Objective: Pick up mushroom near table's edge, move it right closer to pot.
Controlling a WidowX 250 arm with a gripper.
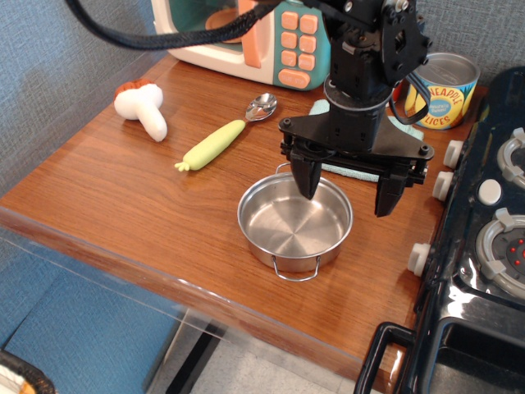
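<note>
Single overhead-oblique view of the workspace. The gripper hangs above the pot, its two black fingers spread wide with nothing between them; one finger sits over the pot's far rim, the other just outside its right side. The mushroom lies on the counter well apart from the fingers, to the far left of them, close to the counter's left edge. It rests on its side: the orange-red cap points far-left and the thick white stem runs toward the near-right, so its long axis lies diagonally across the wood grain. Between mushroom and pot lies a spoon with a yellow-green handle, its own axis slanting the opposite way, bowl toward the far right. The coming move therefore appears to call for a long traverse leftward and slightly away, passing over the spoon, followed by a wrist turn so that the open fingers straddle the stem across its short width. The mushroom has not yet been lifted; the task seems to stand at its approach stage.
</note>
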